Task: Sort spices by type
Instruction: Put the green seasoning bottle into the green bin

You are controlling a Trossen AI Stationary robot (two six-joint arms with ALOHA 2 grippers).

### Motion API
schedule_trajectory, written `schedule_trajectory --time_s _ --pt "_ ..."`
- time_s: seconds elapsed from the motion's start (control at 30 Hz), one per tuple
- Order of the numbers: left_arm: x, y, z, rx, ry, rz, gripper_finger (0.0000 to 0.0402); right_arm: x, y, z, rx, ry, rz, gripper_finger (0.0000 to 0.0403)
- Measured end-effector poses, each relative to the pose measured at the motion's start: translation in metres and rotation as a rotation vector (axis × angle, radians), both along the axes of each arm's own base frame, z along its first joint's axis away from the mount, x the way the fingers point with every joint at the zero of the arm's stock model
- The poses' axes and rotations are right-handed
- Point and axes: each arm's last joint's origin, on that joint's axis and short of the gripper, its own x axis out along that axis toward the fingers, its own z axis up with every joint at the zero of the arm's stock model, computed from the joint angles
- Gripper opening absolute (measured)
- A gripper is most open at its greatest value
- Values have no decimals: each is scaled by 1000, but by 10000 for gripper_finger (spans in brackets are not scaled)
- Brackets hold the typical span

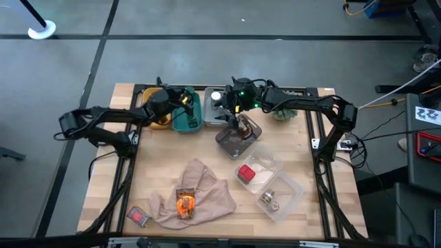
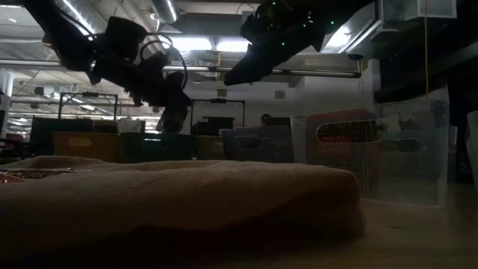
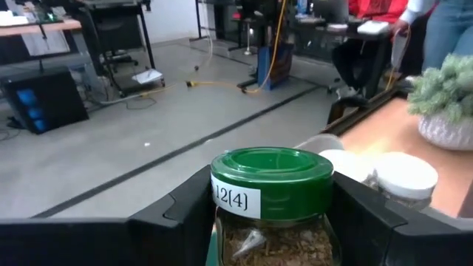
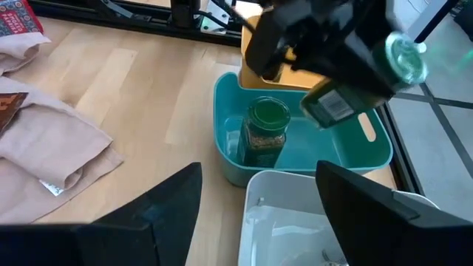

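Observation:
A glass jar with a green lid (image 3: pixel 271 174), labelled 12[4] and filled with brown spice, stands upright between the fingers of my left gripper (image 3: pixel 273 222). From above, that gripper (image 1: pixel 180 103) is over the teal bin (image 1: pixel 187 118) at the table's far edge. The right wrist view shows the jar (image 4: pixel 264 134) in the air above the teal bin (image 4: pixel 369 151). My right gripper (image 4: pixel 259 214) is open with nothing between its fingers, and hovers over the white bin (image 4: pixel 295 222) beside the teal one. My left gripper pinches the jar's glass body just under the green lid (image 3: pixel 229 244), one finger (image 3: pixel 177 222) on each side. The fingers come in nearly level from the table's left. The jar stays upright with its lower part above the teal bin; its base does not touch the floor.
A yellow bin (image 1: pixel 160 120) stands left of the teal one, and a potted plant (image 1: pixel 282 110) sits at the far right. Clear containers hold a red packet (image 1: pixel 247 172) and a silver-capped jar (image 1: pixel 269 200). An orange-brown sachet (image 1: pixel 186 203) lies on the beige cloth (image 1: pixel 207 186), with another red packet (image 1: pixel 138 216) beside it.

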Motion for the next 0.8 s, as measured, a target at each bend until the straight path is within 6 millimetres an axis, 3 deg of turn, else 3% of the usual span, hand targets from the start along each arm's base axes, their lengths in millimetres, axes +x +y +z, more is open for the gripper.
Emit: schedule_trajectory --time_s 0.47,0.8 --pt "15 17 -38 -44 0 35 202 -1 0 -2 9 25 0 266" --pt "15 20 -43 -60 2 46 202 -2 0 -2 10 28 0 266"
